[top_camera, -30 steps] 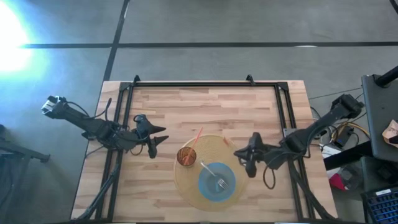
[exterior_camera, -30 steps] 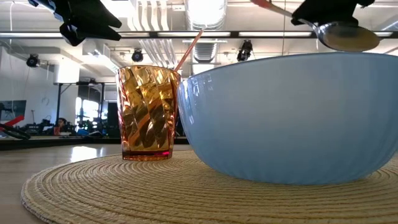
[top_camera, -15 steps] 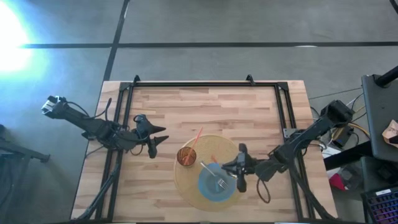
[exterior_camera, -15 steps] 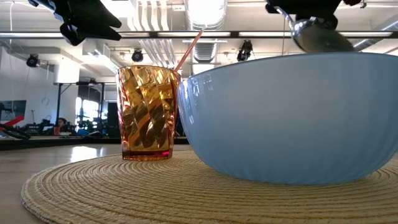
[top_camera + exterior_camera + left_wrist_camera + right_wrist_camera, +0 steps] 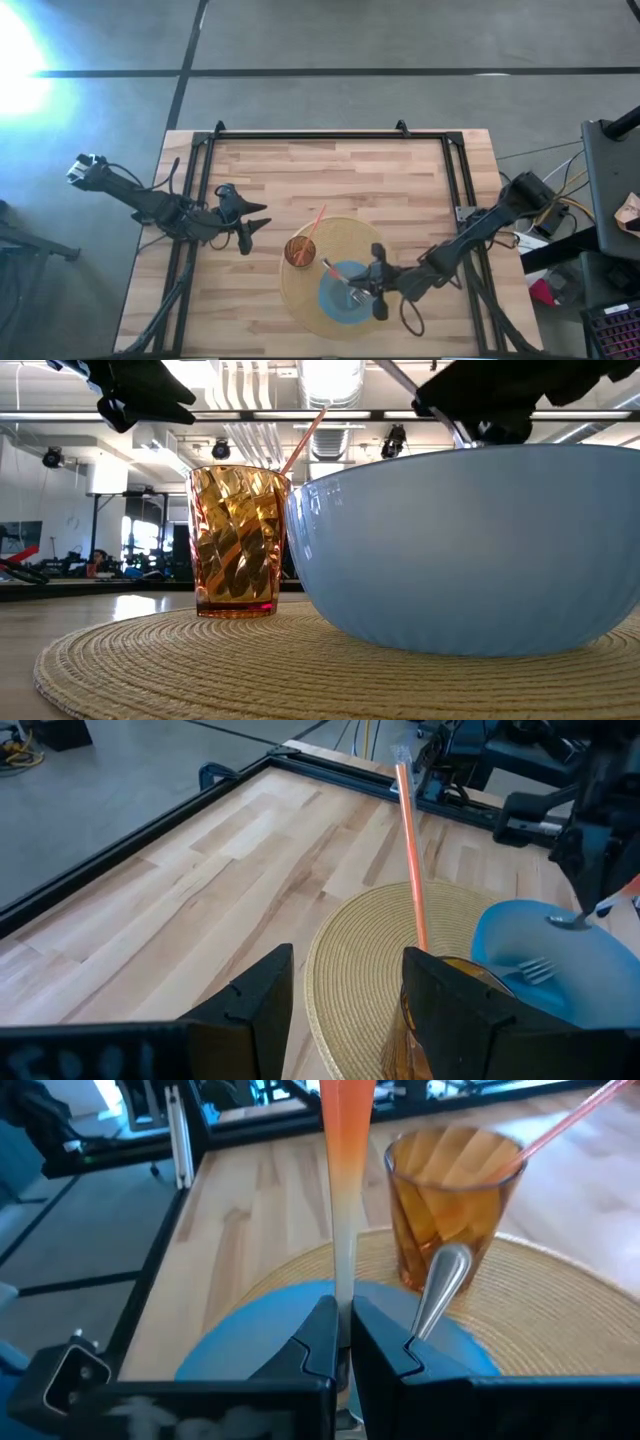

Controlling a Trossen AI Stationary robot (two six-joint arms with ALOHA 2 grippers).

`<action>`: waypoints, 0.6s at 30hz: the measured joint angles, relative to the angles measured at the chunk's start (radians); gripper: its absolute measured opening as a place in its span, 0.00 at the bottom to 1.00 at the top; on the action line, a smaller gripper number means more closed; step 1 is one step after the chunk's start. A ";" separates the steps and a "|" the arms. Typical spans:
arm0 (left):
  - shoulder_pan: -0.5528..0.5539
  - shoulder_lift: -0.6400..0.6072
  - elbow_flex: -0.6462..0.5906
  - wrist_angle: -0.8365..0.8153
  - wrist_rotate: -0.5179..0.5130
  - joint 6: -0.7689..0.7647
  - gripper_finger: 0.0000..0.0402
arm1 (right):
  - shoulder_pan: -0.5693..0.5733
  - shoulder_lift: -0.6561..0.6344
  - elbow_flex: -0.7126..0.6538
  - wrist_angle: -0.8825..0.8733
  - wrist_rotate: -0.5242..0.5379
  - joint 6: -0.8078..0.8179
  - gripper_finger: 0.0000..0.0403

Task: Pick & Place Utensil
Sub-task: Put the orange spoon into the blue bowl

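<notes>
Orange-handled steel spoon (image 5: 345, 1210) upright in right claw (image 5: 343, 1342)

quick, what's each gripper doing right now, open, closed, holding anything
Left gripper: open, empty, beside the amber cup.
Right gripper: shut on the spoon, over the blue bowl.

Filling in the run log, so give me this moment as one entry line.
right gripper: shut on spoon, over blue bowl | fork: in bowl | left gripper: open, waiting left of amber cup | placemat: under bowl, cup
</notes>
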 joint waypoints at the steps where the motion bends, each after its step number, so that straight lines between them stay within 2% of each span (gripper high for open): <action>1: 0.000 0.000 0.000 0.001 0.000 0.000 0.45 | -0.001 0.005 0.000 0.000 -0.010 0.006 0.03; 10: 0.000 0.000 0.000 0.002 -0.002 -0.008 0.45 | -0.041 0.084 0.000 0.002 -0.119 0.022 0.03; 18: -0.001 0.000 0.000 0.003 -0.003 -0.015 0.45 | -0.068 0.132 0.000 0.044 -0.171 -0.020 0.03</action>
